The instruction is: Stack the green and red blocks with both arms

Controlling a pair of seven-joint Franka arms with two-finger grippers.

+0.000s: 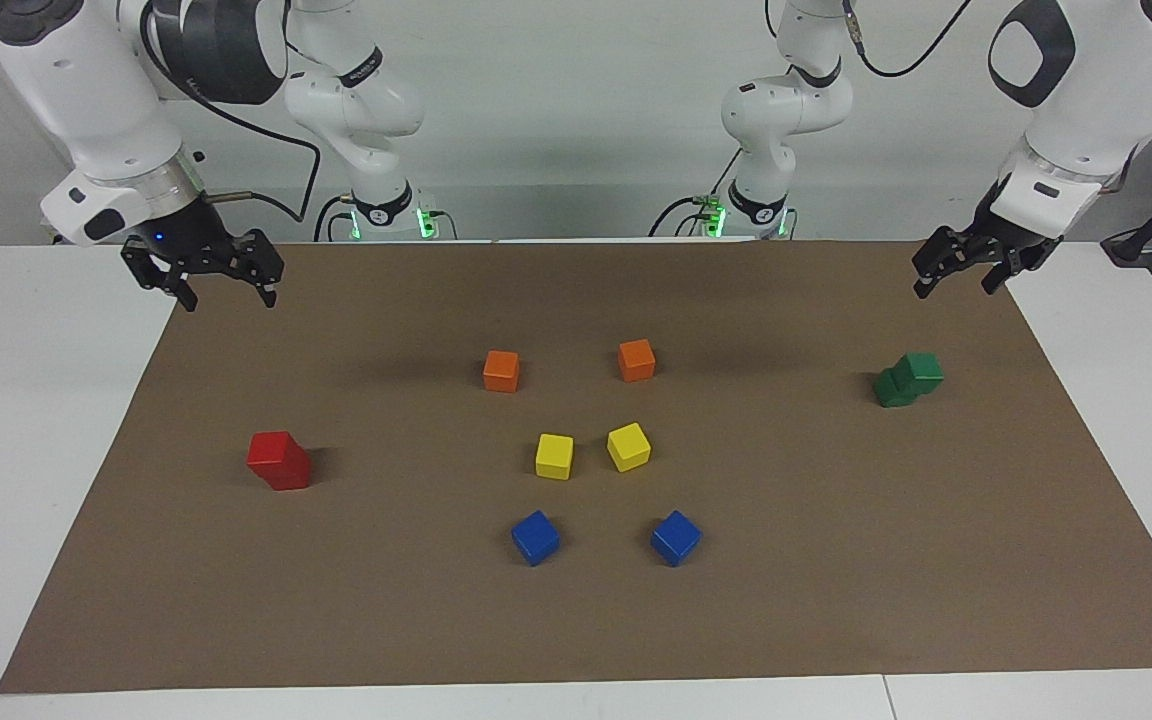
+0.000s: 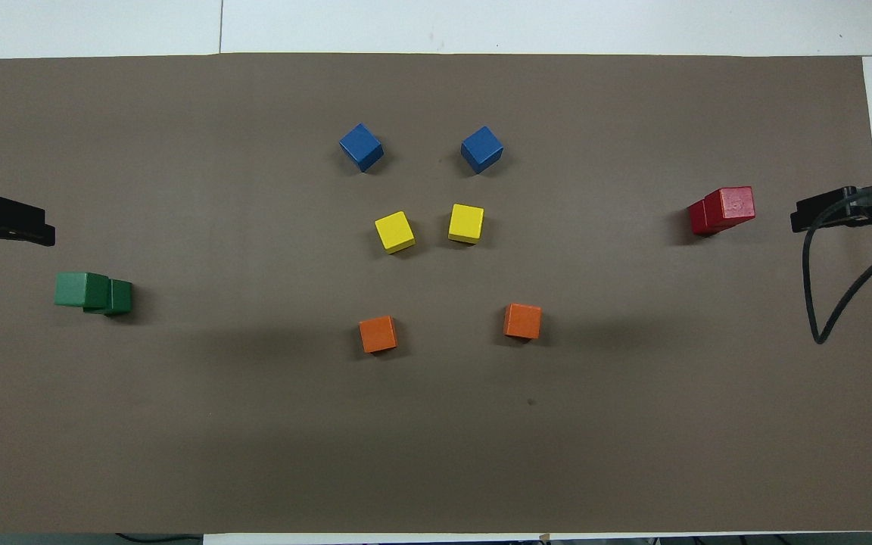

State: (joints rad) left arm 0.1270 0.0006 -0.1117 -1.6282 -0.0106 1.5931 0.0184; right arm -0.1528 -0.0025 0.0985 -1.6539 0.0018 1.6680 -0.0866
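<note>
Two red blocks [image 1: 279, 460] [image 2: 722, 210] stand one on the other, the upper one shifted sideways, toward the right arm's end of the brown mat. Two green blocks [image 1: 908, 379] [image 2: 93, 293] are stacked the same skewed way toward the left arm's end. My right gripper [image 1: 228, 296] [image 2: 805, 219] hangs open and empty over the mat's edge at its own end, apart from the red stack. Just as open and empty, my left gripper [image 1: 954, 288] [image 2: 36, 228] hovers over the mat's edge near the green stack without touching it.
In the middle of the brown mat [image 1: 836, 560] lie two orange cubes [image 1: 501, 371] [image 1: 637, 360], two yellow cubes [image 1: 554, 456] [image 1: 628, 446] and two blue cubes [image 1: 535, 537] [image 1: 676, 538]. White table top [image 1: 26, 420] borders the mat. A black cable [image 2: 822, 303] loops below the right gripper.
</note>
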